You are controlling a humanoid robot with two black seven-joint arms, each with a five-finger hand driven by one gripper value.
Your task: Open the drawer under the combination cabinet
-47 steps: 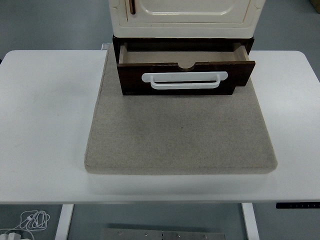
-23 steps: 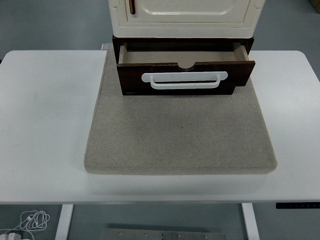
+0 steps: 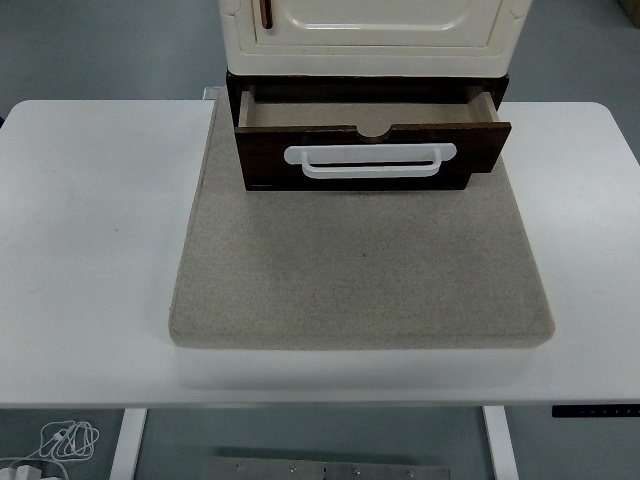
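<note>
Drawer (image 3: 370, 150) sits pulled out under the cream cabinet (image 3: 372, 30) on the gray mat (image 3: 360, 270), same as before. You can't see either robot hand.

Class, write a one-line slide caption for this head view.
Dark drawer with white handle pulled open beneath a cream cabinet on a grey mat.

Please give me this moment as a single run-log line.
drawer: pulled out, looks empty | handle: white, untouched | cabinet: door shut | mat: under cabinet | hands: out of view
</note>
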